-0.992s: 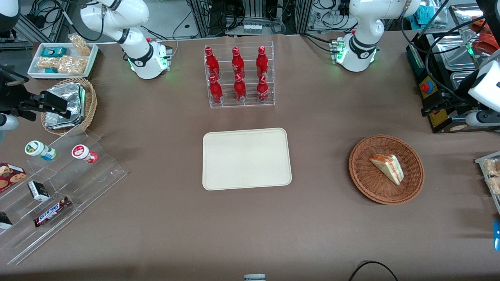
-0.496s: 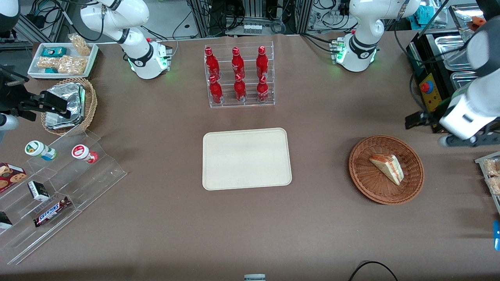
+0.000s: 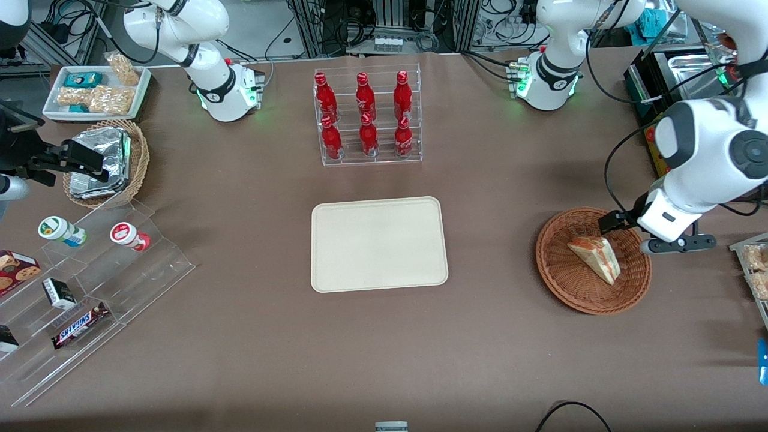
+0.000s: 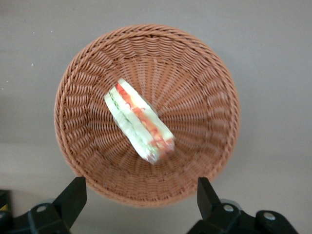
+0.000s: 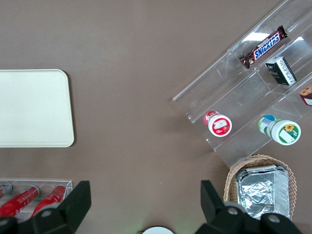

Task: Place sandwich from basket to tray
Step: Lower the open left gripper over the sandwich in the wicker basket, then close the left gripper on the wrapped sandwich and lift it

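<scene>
The sandwich [image 3: 594,258], at right of the front view in the basket [image 3: 564,282], looks light, soft and slippery-wrapped, so the wide-open gripper [image 4: 141,195] above it should pinch its bread faces gently, then carry it to the tray [image 3: 378,244].

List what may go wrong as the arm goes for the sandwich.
The sandwich lies slanted in the basket, so the open gripper, hovering above the rim, may close askew. Its fingers might catch the wicker and drag the light basket. The wrapped wedge might slip on the way to the tray.
</scene>
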Motion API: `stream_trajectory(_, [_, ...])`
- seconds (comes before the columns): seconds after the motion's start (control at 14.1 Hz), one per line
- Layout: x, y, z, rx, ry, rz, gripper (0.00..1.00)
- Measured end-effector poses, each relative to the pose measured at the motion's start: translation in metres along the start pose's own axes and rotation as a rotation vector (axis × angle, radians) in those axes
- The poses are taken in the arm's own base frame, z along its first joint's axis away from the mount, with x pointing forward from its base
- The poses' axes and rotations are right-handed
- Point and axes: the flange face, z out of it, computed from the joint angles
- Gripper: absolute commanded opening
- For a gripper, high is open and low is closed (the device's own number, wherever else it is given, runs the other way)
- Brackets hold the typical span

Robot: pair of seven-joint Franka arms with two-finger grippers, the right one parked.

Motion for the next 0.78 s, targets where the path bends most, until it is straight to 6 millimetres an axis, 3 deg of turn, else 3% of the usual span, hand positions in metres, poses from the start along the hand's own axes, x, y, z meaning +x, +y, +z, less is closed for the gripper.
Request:
stream_trajectory(0.21, [-0.008, -0.005, 0.029, -0.007, 0.023, -0.267, 1.00])
stream_trajectory(0.57, [0.003, 0.000, 0.074, -0.017, 0.050, -0.691, 1.00])
stream_trajectory(0.64, [0.005, 0.001, 0.085, -0.011, 0.039, -0.725, 0.86])
stream_trajectory(0.78, [0.007, 0.002, 0.104, 0.002, 0.015, -0.755, 0.19])
